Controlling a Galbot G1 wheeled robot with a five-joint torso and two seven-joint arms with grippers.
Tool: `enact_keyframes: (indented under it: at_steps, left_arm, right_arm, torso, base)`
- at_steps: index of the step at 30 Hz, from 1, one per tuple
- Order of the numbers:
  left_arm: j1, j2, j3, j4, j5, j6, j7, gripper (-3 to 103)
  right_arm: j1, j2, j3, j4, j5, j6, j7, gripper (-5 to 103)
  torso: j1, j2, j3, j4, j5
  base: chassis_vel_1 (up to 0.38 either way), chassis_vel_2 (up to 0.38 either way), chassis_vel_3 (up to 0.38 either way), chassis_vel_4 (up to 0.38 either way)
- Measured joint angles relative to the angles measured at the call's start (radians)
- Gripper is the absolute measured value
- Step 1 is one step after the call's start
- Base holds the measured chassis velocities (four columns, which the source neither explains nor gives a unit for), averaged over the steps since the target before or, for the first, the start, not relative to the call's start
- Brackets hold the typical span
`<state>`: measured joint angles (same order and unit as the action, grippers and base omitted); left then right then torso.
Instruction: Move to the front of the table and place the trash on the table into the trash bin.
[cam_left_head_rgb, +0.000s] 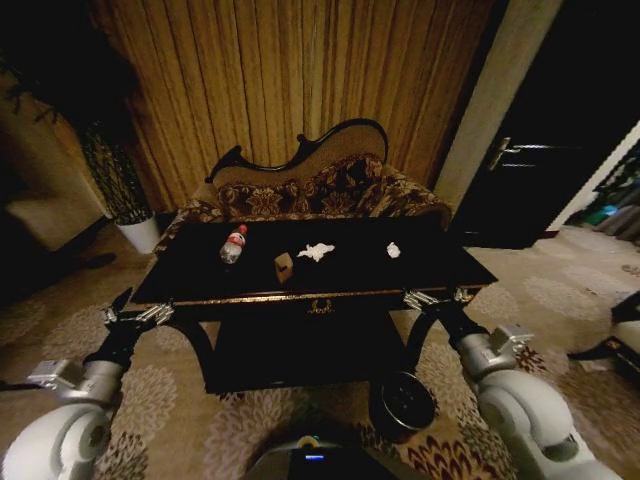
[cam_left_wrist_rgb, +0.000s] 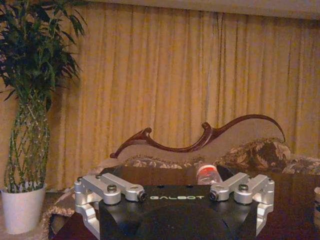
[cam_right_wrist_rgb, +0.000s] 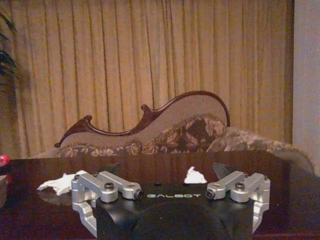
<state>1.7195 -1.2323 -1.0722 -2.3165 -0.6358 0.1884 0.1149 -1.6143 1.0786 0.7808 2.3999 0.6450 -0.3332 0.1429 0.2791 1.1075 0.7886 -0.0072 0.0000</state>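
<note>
**Trash still on the table**

Both tools, left tool (cam_left_head_rgb: 135, 312) and right tool (cam_left_head_rgb: 437, 297), are held spread and empty at the table's (cam_left_head_rgb: 440, 262) front edge. The bottle (cam_left_head_rgb: 233, 245), box (cam_left_head_rgb: 284, 266) and tissue (cam_left_head_rgb: 317, 251) lie mid-table: light, probably easily crushed; the bottle is best taken across its body.

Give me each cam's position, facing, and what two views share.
Head: high on the robot, facing forward and down at the table, with the bottle, box, tissues and the bin below; both arms show, left gripper and right gripper at the near edge.
Left wrist: at tabletop height, facing the sofa, curtain and plant; own open fingers show.
Right wrist: same height, facing the sofa; own open fingers show.
Shared: both wrist views see the sofa and curtain.
</note>
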Motion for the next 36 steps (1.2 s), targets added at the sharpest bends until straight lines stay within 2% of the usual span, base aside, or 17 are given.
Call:
enact_keyframes:
  at_steps: [3, 6, 9, 15, 17, 21, 26, 28, 29, 32, 34, 36]
  left_arm:
    - [-0.002, 0.000, 0.002, -0.007, 0.000, 0.003, -0.002, 100]
    - [-0.002, -0.002, 0.017, -0.018, -0.001, 0.005, -0.016, 100]
    - [0.001, 0.007, 0.032, -0.017, -0.004, -0.003, -0.037, 100]
    - [-0.002, 0.013, 0.053, -0.023, -0.005, -0.002, -0.072, 100]
    - [-0.001, 0.015, 0.068, -0.042, -0.002, 0.003, -0.097, 100]
    - [0.007, 0.026, 0.071, -0.064, -0.002, 0.006, -0.109, 100]
    - [0.005, 0.091, 0.098, -0.062, -0.026, 0.021, -0.145, 100]
    - [0.004, 0.098, 0.100, -0.062, -0.028, 0.022, -0.148, 100]
    - [0.002, 0.113, 0.107, -0.066, -0.030, 0.028, -0.153, 100]
    - [0.002, 0.115, 0.117, -0.076, -0.030, 0.034, -0.156, 100]
    - [0.006, 0.105, 0.133, -0.095, -0.038, 0.046, -0.158, 100]
    - [0.006, 0.103, 0.143, -0.100, -0.038, 0.048, -0.158, 100]
  right_arm:
    - [0.016, -0.007, -0.003, -0.008, 0.015, -0.025, 0.020, 100]
    - [0.055, -0.028, -0.014, -0.013, 0.072, -0.081, 0.088, 100]
    - [0.094, -0.054, -0.024, -0.016, 0.112, -0.116, 0.123, 100]
    - [0.172, -0.088, -0.038, -0.049, 0.146, -0.154, 0.132, 100]
    - [0.258, -0.125, -0.051, -0.125, 0.177, -0.179, 0.132, 100]
    - [0.319, -0.162, -0.081, -0.188, 0.210, -0.193, 0.132, 100]
    - [0.476, -0.198, -0.207, -0.322, 0.240, -0.208, 0.137, 100]
    - [0.496, -0.199, -0.221, -0.336, 0.242, -0.210, 0.138, 100]
    - [0.568, -0.200, -0.271, -0.386, 0.248, -0.217, 0.144, 100]
    - [0.653, -0.199, -0.337, -0.444, 0.255, -0.223, 0.167, 100]
    - [0.703, -0.196, -0.390, -0.486, 0.261, -0.227, 0.210, 100]
    - [0.717, -0.196, -0.404, -0.503, 0.261, -0.233, 0.223, 100]
  torso:
    - [0.000, 0.000, 0.000, 0.0002, 0.0000]
    - [-0.001, 0.001, -0.001, -0.0001, 0.0000]
    - [-0.001, 0.001, -0.001, -0.0001, 0.0000]
    - [-0.001, 0.001, 0.000, 0.0000, 0.0001]
    - [-0.001, 0.000, 0.000, 0.0002, 0.0000]
    - [-0.001, 0.000, 0.000, 0.0000, 0.0000]
    - [-0.001, 0.000, 0.000, -0.0002, 0.0002]
    - [-0.001, 0.000, 0.000, -0.0001, 0.0002]
    - [-0.001, 0.000, 0.000, 0.0000, -0.0001]
    - [-0.001, 0.000, 0.000, 0.0003, -0.0001]
    - [-0.001, 0.000, 0.000, 0.0001, 0.0001]
    - [-0.001, 0.000, 0.000, 0.0002, 0.0000]
  base:
    - [0.000, 0.000, 0.000, 0.000]
    - [0.000, 0.000, 0.000, 0.000]
    - [0.000, 0.000, 0.000, 0.000]
    - [0.000, 0.000, 0.000, 0.000]
    - [0.000, 0.000, 0.000, 0.000]
    - [0.000, 0.000, 0.000, 0.000]
    - [0.000, 0.000, 0.000, 0.000]
    - [0.000, 0.000, 0.000, 0.000]
    - [0.000, 0.000, 0.000, 0.000]
    - [0.000, 0.000, 0.000, 0.000]
    - [0.000, 0.000, 0.000, 0.000]
    - [0.000, 0.000, 0.000, 0.000]
